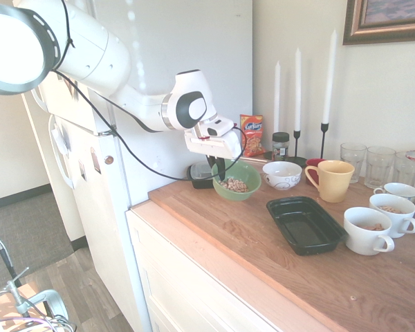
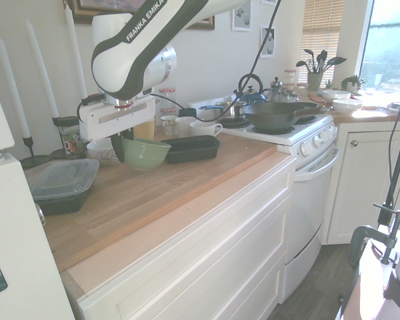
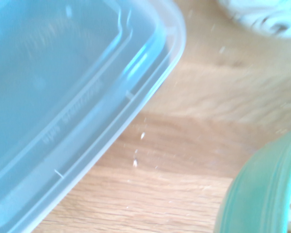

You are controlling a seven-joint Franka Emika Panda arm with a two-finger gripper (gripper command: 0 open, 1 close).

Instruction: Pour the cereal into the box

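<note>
Wooden counter [image 1: 263,235] across the whole scene, taken here as the landmark. At its far end by the fridge, white arm [image 1: 111,62] reaching in over the wood, wrist angled steeply down.

Near the counter's middle, well in from the front edge: black box [image 1: 306,223], shallow, rimmed, upright, nothing visible inside. In the second exterior view the same box [image 2: 192,148] just beside the green bowl.

At the counter's fridge end: lidded container [image 2: 61,185], black base under a clear lid, flat on the wood; its lid fills much of the wrist view [image 3: 63,97].

Green bowl [image 1: 236,180] on the counter, roughly level, between container and box. Gripper [image 1: 220,168] clenched on the bowl's near rim, dark fingers pinching the wall. Bowl edge also at the wrist view's corner [image 3: 262,194].

Toward the counter's back wall: yellow mug [image 1: 330,180], patterned white bowl [image 1: 282,174], three white candles [image 1: 297,76] in dark holders, orange snack packet [image 1: 252,134], small jar [image 1: 281,146], clear glasses [image 1: 379,164].

Toward the counter's stove end: three white cups [image 1: 368,230], brown bits showing in the two nearer ones.

Smallest: cereal [image 1: 234,185], a light-brown heap inside the green bowl, none seen in the box.
</note>
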